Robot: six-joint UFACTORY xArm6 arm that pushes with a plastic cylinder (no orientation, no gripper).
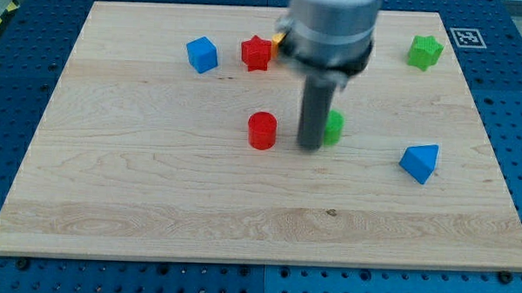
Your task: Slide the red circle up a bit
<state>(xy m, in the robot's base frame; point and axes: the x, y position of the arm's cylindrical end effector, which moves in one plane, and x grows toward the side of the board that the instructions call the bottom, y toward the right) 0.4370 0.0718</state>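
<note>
The red circle (261,130) stands near the middle of the wooden board (154,204), a little closer to the top edge than to the bottom edge. My tip (311,146) is on the board just beside it, on the view's right, with a narrow strip of bare wood between the two; they are not touching. The rod has no jaws that open or close, it is only a straight dark bar and it holds nothing.

Directly behind the rod, on the view's right, there is a green block (334,126). The rod hides only its left part, so I cannot tell if the rod touches it.

Above the red circle, near the top edge, a red star (257,52) stands almost in line with it, well apart. A blue cube (201,54) is to the left of this star, also near the top edge. A small piece of an orange or yellow block (279,41) shows just right of the star, mostly covered by the blurred grey body of the arm. A green star (425,50) is near the top right corner. A blue triangular block (420,162) lies toward the right edge, slightly lower than the red circle.
</note>
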